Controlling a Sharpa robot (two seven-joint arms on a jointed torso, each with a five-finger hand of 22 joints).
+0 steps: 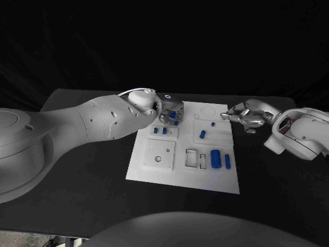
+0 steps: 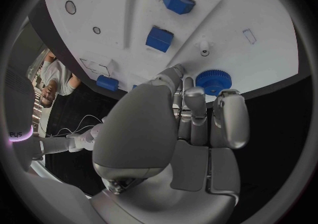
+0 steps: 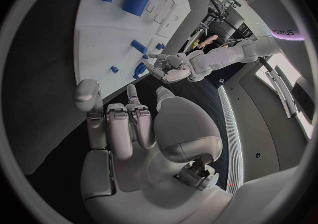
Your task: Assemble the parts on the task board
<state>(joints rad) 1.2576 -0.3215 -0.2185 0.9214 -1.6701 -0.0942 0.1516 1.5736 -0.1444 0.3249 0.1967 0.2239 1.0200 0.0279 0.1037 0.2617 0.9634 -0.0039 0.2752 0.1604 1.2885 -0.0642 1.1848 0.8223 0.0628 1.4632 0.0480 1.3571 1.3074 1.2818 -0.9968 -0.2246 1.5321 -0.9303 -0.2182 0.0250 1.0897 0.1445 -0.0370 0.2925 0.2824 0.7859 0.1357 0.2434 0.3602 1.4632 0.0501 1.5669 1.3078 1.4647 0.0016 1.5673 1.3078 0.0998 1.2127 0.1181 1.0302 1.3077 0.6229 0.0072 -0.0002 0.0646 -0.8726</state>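
Observation:
The white task board (image 1: 181,175) lies mid-table. My left hand (image 1: 169,111) hovers over its far left corner and pinches a blue gear (image 2: 214,80) at the fingertips, close to a small white peg (image 2: 204,51). Two blue blocks (image 2: 159,38) sit in the board just nearer to me. My right hand (image 1: 247,118) hangs by the board's far right edge, fingers apart and holding nothing. A thick blue cylinder (image 1: 216,159) and a thinner one (image 1: 227,160) lie side by side on the board's near right part. A short blue peg (image 1: 202,135) lies mid-board.
The board carries a square plate with holes (image 1: 159,154) and empty rectangular slots (image 1: 196,159). Bare black table (image 1: 83,170) surrounds the board on all sides. My left forearm (image 1: 97,123) crosses the table's left part.

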